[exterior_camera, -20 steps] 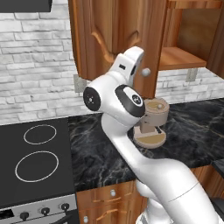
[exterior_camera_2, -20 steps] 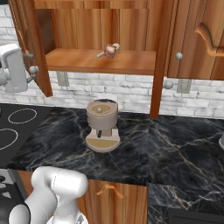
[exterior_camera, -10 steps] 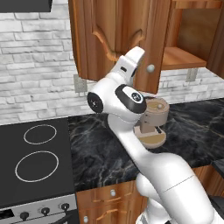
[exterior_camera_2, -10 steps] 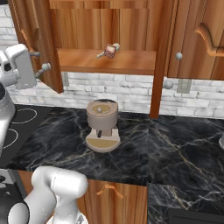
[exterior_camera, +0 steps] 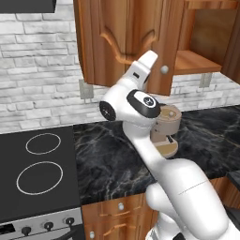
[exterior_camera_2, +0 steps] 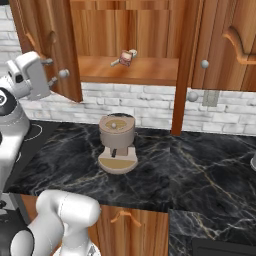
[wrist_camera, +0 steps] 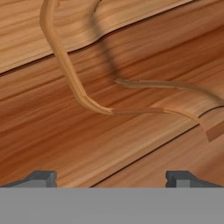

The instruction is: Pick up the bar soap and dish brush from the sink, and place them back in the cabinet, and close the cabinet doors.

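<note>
The bar soap and the dish brush lie together on the shelf of the open cabinet. The left cabinet door stands partly open, its knob just right of my gripper. In the left base view the gripper is up against that door's outer face, beside the knob. Up close the gripper faces the arched wooden panel, fingertips wide apart and open, holding nothing. The right cabinet door stands edge-on. The sink is mostly out of view.
A brown round appliance stands on the dark marbled counter below the cabinet. A stove top lies at the left. A closed wall cabinet door hangs at the right. Lower wooden fronts run beneath the counter.
My hand has moved toward the cabinet with the left door, whose free edge has swung further toward the opening. The gripper stays open. Soap and brush have not moved.
</note>
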Robot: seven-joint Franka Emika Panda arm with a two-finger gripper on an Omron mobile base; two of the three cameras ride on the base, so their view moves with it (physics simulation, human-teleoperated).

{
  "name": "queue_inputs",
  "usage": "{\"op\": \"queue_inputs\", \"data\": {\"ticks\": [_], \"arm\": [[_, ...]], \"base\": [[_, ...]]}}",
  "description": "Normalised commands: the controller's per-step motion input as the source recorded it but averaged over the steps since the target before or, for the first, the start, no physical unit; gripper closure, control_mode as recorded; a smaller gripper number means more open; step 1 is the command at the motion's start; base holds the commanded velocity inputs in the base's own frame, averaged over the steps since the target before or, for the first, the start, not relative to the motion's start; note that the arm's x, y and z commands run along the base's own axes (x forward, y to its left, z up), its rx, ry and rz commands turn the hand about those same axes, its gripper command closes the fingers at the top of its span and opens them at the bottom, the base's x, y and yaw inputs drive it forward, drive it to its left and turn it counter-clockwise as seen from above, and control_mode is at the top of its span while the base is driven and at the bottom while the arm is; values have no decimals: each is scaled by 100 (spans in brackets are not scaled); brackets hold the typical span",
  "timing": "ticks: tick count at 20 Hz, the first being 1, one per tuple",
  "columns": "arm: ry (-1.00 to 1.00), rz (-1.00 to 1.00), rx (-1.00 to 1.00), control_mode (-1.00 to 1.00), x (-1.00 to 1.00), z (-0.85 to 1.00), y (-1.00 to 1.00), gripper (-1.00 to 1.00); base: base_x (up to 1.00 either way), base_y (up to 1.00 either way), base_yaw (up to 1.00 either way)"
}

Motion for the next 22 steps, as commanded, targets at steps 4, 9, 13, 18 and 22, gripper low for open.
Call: {"op": "queue_inputs", "data": {"ticks": [4,9,13,18,22], "arm": [[0,0,0,-100,38,0,-30,-100],[0,2,0,-100,33,0,-29,-100],[0,1,0,-100,37,0,-24,-100],[0,1,0,-100,42,0,-25,-100],[0,1,0,-100,41,0,-27,-100]], "base": [[0,0,0],[0,0,0],[0,0,0],[0,0,0],[0,0,0]]}}
